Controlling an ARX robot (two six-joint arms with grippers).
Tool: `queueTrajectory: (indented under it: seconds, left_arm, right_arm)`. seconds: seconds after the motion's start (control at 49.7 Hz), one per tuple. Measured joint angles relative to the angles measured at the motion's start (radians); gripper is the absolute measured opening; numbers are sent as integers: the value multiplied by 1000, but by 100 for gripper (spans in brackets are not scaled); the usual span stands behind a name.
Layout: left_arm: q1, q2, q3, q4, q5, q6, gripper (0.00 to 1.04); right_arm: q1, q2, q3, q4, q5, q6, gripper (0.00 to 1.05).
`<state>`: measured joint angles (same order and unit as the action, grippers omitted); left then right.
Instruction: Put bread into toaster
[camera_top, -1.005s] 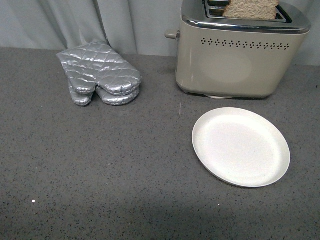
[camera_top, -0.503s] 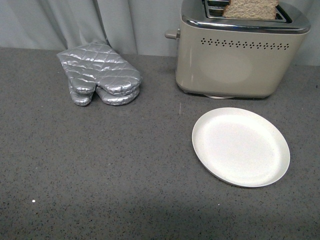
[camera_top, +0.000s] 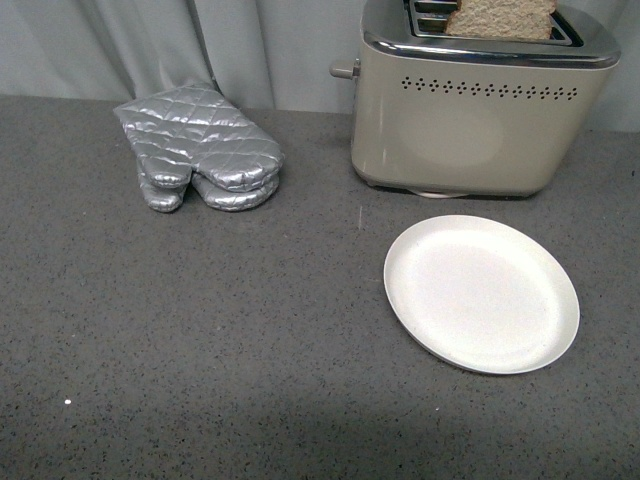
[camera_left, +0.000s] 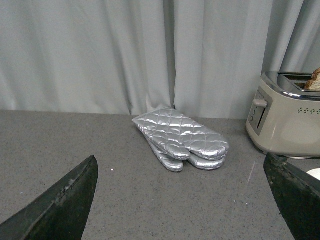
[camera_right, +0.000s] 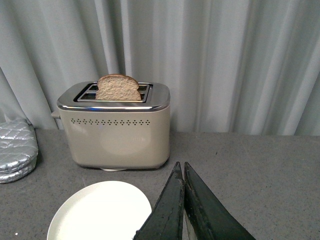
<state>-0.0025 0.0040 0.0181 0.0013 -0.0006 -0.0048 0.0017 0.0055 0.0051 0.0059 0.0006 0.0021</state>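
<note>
bread (camera_right: 118, 88) stands in the near slot of the toaster (camera_right: 120, 132), top poking out (lever likely not pressed). plate (camera_top: 482, 293) bare. our left fingers (camera_left: 60, 205) spread wide, right fingers (camera_right: 186, 210) closed, both empty.

Brown bread (camera_top: 502, 18), cream chrome-topped toaster (camera_top: 470, 120), silver quilted mitts (camera_top: 200, 148), white plate (camera_top: 481, 293), speckled grey counter (camera_top: 200, 330).
</note>
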Motion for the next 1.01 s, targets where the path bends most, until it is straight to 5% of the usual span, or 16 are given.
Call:
queueTrajectory:
  seconds: [0.181,0.764,1.005]
  left_arm:
    - [0,0,0,0,0,0,98]
    - [0,0,0,0,0,0,98]
    - [0,0,0,0,0,0,98]
  right_arm:
    - [0,0,0,-4,0,-1,3]
    - [0,-2,0,-4,0,0,97]
    - [0,-2,0,-4,0,0,95]
